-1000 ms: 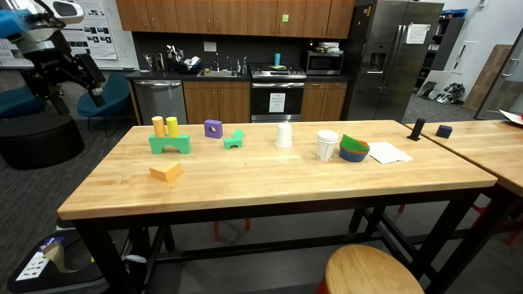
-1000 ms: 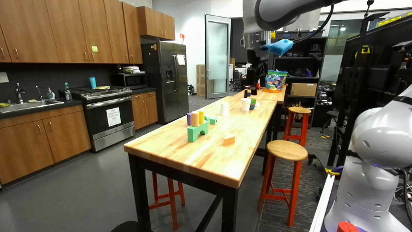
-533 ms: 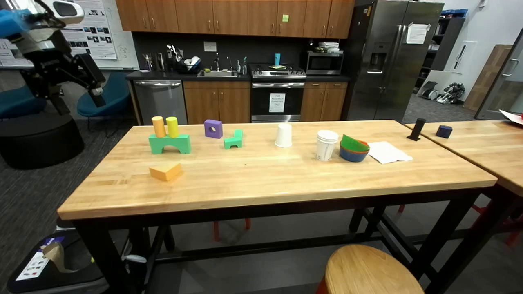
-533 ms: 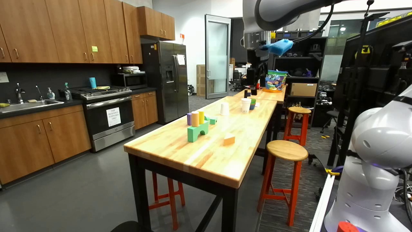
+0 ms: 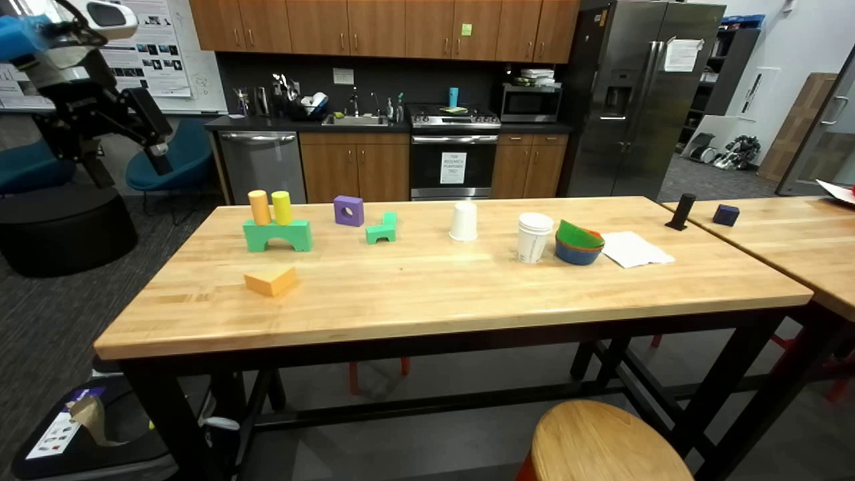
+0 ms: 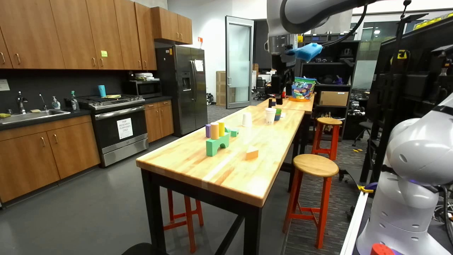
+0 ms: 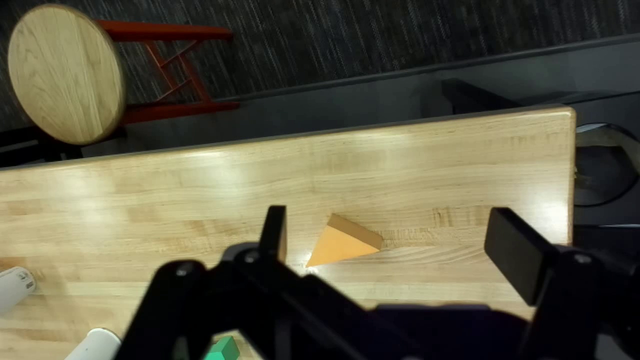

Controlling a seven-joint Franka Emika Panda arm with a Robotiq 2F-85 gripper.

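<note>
the gripper [image 7: 395, 244] hangs, 2 fingers [image 7: 520, 257] spread, well above the orange wedge [image 7: 344, 244].

There are two cylinder blocks [image 5: 282, 208], one purple block [image 5: 340, 212], one orange wedge [image 7: 345, 244], one large arch [image 5: 277, 230].

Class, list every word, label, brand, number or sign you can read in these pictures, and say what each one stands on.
"FOR RESEARCH PURPOSES ONLY": white sign on the oven door.
Too small or blurred to read:
posters on the whiteboard
paper on the refrigerator
print on the stacked cups
label on the black bin
Nothing else is legible.
</note>
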